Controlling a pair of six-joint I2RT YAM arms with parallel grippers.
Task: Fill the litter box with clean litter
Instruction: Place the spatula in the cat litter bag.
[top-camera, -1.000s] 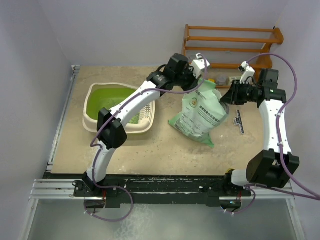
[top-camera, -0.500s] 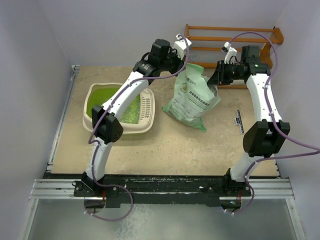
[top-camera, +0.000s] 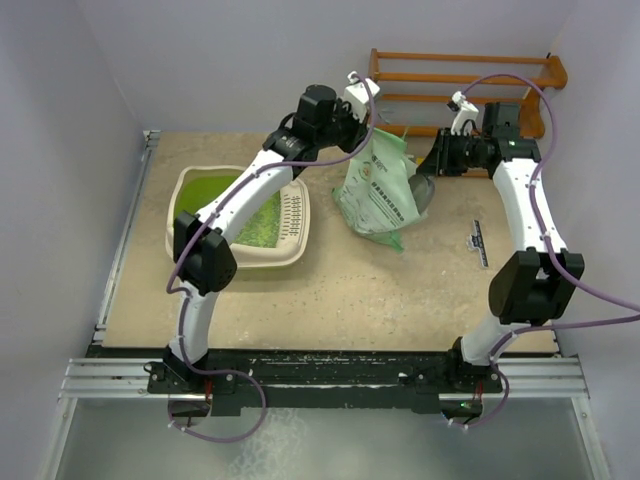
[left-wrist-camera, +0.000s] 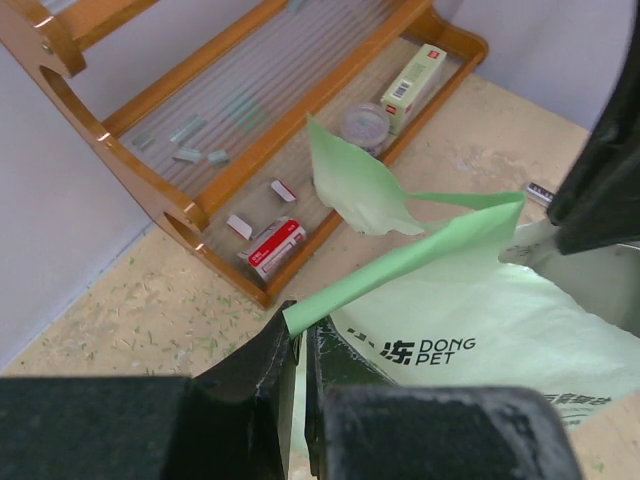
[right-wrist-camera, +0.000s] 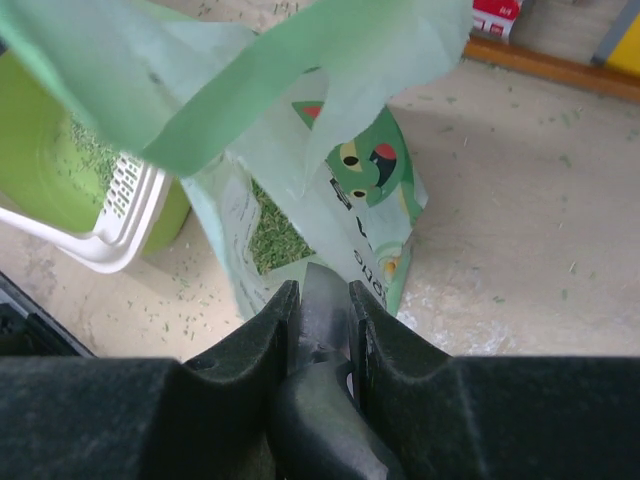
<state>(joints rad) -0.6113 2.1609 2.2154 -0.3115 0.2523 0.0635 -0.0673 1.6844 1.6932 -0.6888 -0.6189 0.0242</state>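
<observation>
Here, the left gripper (left-wrist-camera: 298, 325) had its 2 jaws pressed tight on the folded top edge of a pale green printed plastic bag (left-wrist-camera: 470, 320). They held that lip up while the bag's body hung below and ahead of them. The right gripper (right-wrist-camera: 322, 292) sat at the bag's opposite side with its jaws part-way closed. The overhead view showed them holding a grey scoop at the bag's right flank. From the wrist, the scoop's handle showed wedged between the 2 fingers (right-wrist-camera: 270, 330). Just beyond the right jaws, a clear patch in the bag showed fine green pellet litter (right-wrist-camera: 275, 240) inside. The large rounded cream plastic litter box (top-camera: 235, 262) with a lime-green inside stood on the sandy table (top-camera: 330, 300). It was left of both pairs of jaws, near the bag but apart from it, with a thin scatter of litter lying beside its slotted cream section. Beyond the left jaws stood a brown wooden slatted rack (left-wrist-camera: 150, 185) holding a few small boxes and a round jar (left-wrist-camera: 365, 125).
</observation>
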